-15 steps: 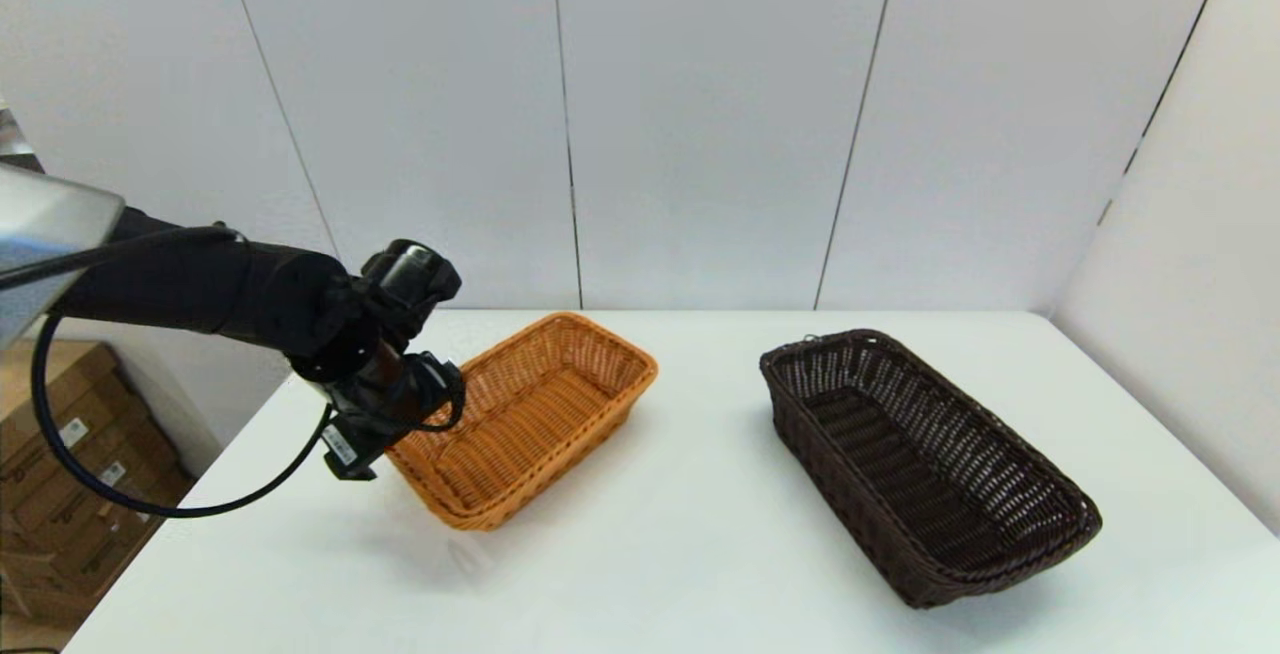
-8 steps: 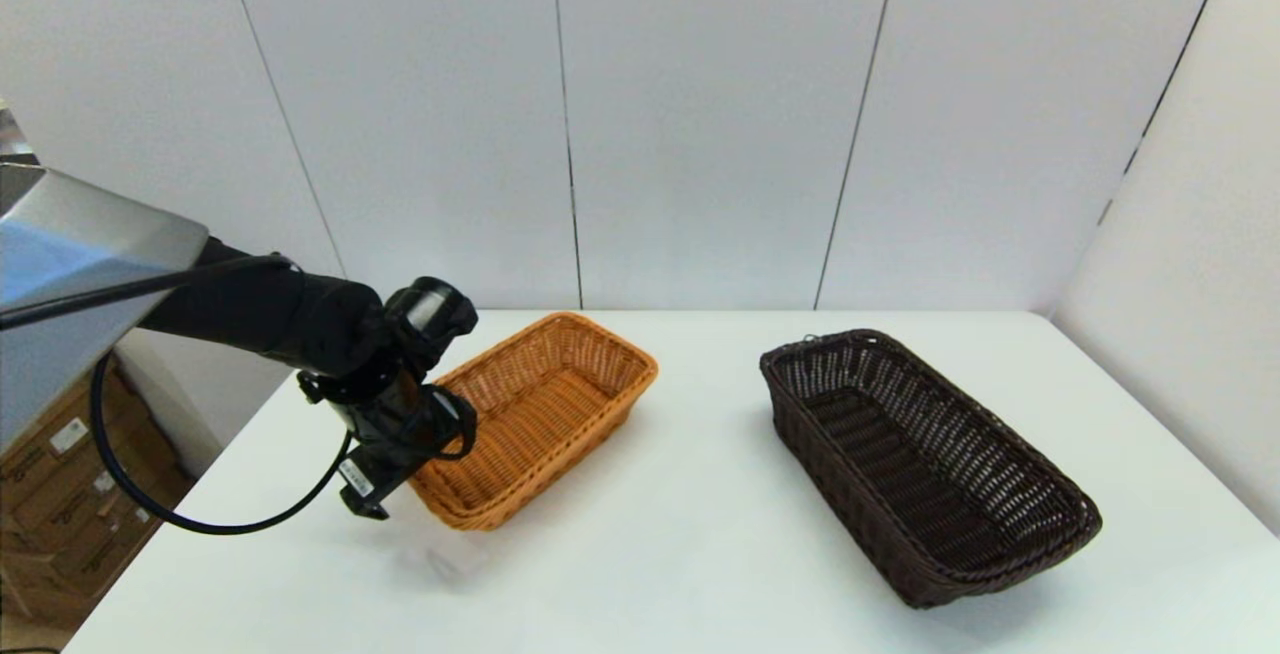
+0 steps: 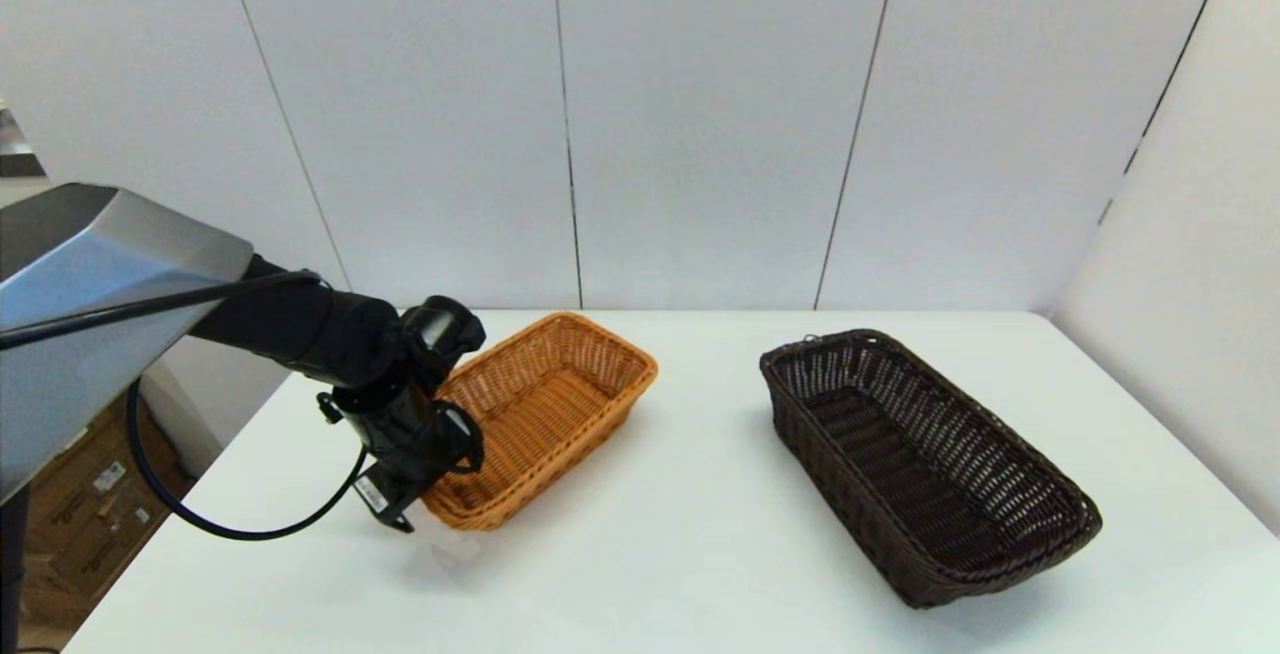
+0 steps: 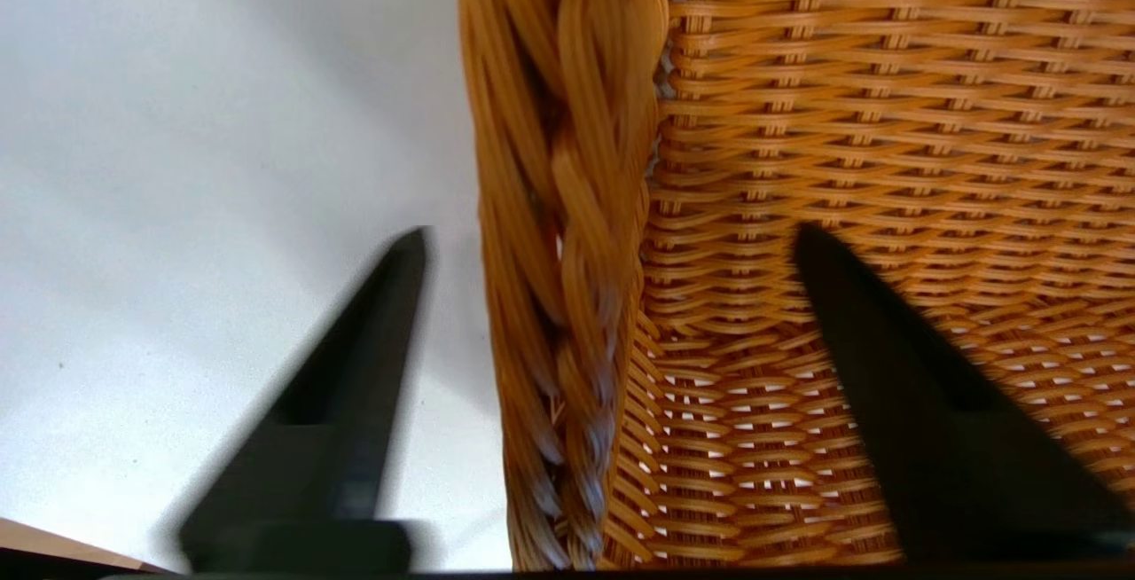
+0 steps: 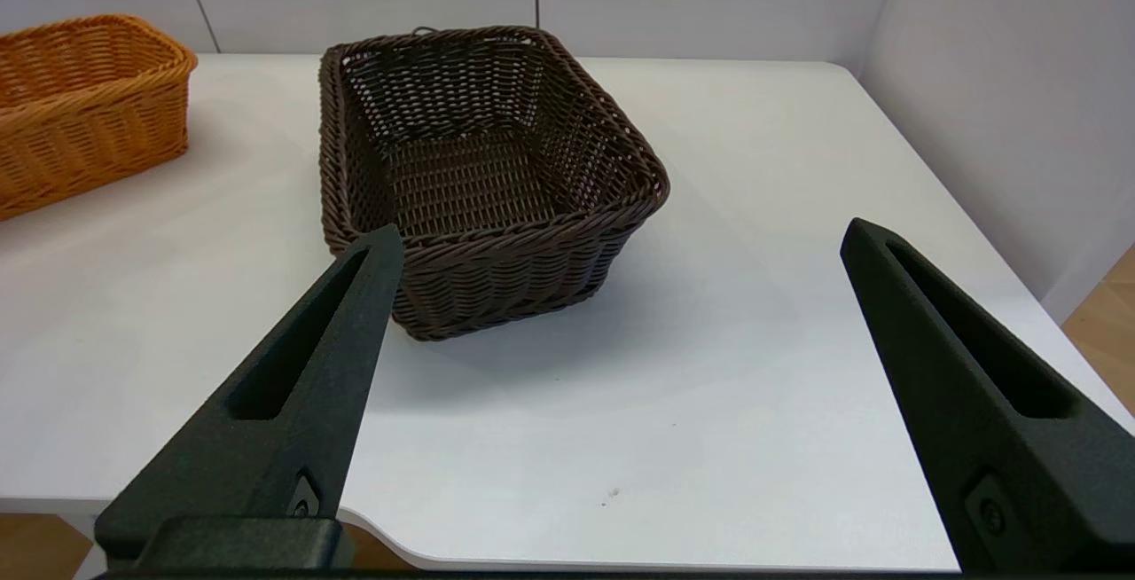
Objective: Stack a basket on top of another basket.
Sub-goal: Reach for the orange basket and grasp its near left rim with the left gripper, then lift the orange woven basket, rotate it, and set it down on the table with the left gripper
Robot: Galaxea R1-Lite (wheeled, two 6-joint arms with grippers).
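**Left pincer astride the orange-tan basket's rim**

Left pincer [image 4: 612, 234]: spread apart, straddling the braided rim of the orange-tan basket [image 3: 540, 414] at its near-left corner. One finger [image 4: 355, 385] outside the wall, above bare worktop [image 3: 680, 554]; the other finger inside the basket, against the woven side. Rim running up between the two, not yet clamped. In the head view, left pincer [image 3: 400, 499] low beside that same corner, black arm with a looping cable reaching in from the left edge.

Orange-tan basket: flat on the worktop, left of centre, long axis slanting away toward the back wall, nothing inside it.

Dark brown basket [image 3: 920, 454]: well apart from the orange-tan basket, off to its right, also flat on the worktop, long axis slanting toward the near right corner. Nothing inside. Not stacked on the orange-tan basket.

Right pincer [image 5: 612, 234]: spread wide, nothing between the fingers, hanging at the near edge of the worktop short of the dark brown basket [image 5: 479, 163], well apart from the orange-tan basket [image 5: 80, 101]. Out of the head view.

Behind the orange-tan basket: pale panelled wall [image 3: 700, 114].
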